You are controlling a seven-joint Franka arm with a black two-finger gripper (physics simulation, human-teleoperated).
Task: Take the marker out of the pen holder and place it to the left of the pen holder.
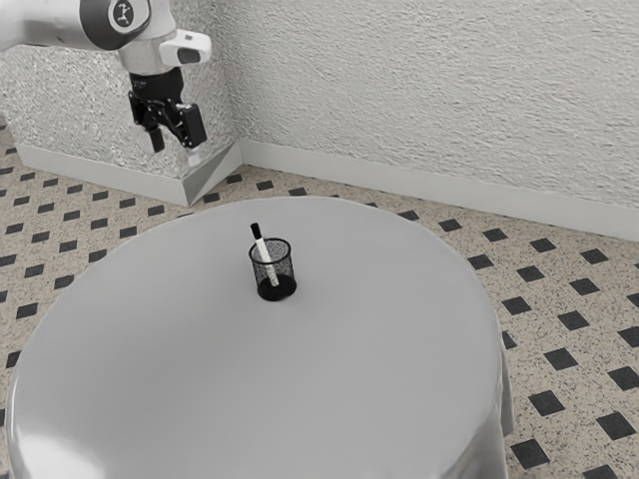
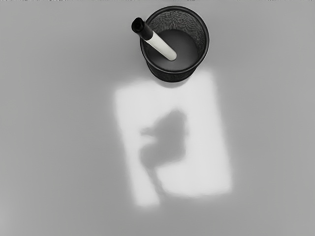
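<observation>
Marker (image 2: 161, 46) leans over pen holder rim (image 2: 204, 55) (table edge (image 1: 477, 284) well apart)

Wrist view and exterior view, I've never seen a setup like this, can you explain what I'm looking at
These are computer-made pictures of one robot arm by a round table. The exterior view comes from a camera at the arm's side; the wrist view looks down from a camera near the arm's end. On the table stands a black mesh pen holder with a white, black-capped marker leaning in it, cap up. The bright patch is light on the table, with a shadow across it. The jaws stand apart, holding nothing.
</observation>
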